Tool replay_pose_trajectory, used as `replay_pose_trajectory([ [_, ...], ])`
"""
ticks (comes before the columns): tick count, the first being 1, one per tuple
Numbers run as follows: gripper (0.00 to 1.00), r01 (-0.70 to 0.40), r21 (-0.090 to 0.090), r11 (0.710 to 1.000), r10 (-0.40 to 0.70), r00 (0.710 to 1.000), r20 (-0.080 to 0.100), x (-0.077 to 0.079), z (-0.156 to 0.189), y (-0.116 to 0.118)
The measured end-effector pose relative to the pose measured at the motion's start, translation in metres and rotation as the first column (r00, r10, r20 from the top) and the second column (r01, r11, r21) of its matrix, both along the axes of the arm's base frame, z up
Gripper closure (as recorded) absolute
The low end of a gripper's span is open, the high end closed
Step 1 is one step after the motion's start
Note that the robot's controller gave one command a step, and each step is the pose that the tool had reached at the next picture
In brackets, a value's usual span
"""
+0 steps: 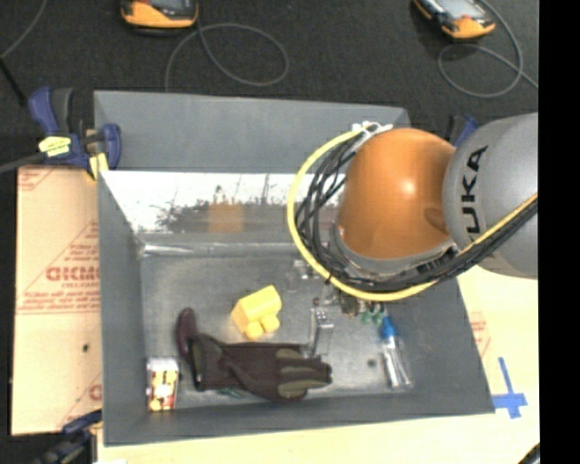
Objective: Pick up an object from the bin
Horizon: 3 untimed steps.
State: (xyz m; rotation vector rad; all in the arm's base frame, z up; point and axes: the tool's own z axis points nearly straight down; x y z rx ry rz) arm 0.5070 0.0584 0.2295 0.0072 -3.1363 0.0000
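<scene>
Backdrop: flat, matte black surface (82, 45) across the top edge and into the top-left corner. Floor or bench top, can't tell.

Thin grey cables (286, 62) lie on it in loose loops. One is just behind the far rim of the grey metal bin (118, 272), another is toward the top-right corner.

Two orange-and-black devices sit at the top edge, one left of centre (159, 11), one right (456, 16), both cut by the frame.

A pale cream surface (317, 450) runs along the bin's near rim and up its right side.

Light comes from overhead: bright glare band on the bin's far inner wall, soft shadows elsewhere.
</scene>
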Motion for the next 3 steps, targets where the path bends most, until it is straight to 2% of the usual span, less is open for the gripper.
replay_pose_trajectory([
  [1, 0.00, 0.002, 0.001, 1.000, -0.002, 1.000, 0.008, 0.001, 0.004, 0.000],
  [2, 0.00, 0.067, 0.001, 0.998, -0.067, 0.998, 0.013, 0.006, -0.032, 0.020],
  [3, 0.00, 0.054, 0.002, 0.999, -0.054, 0.998, 0.010, 0.009, -0.075, 0.011],
])
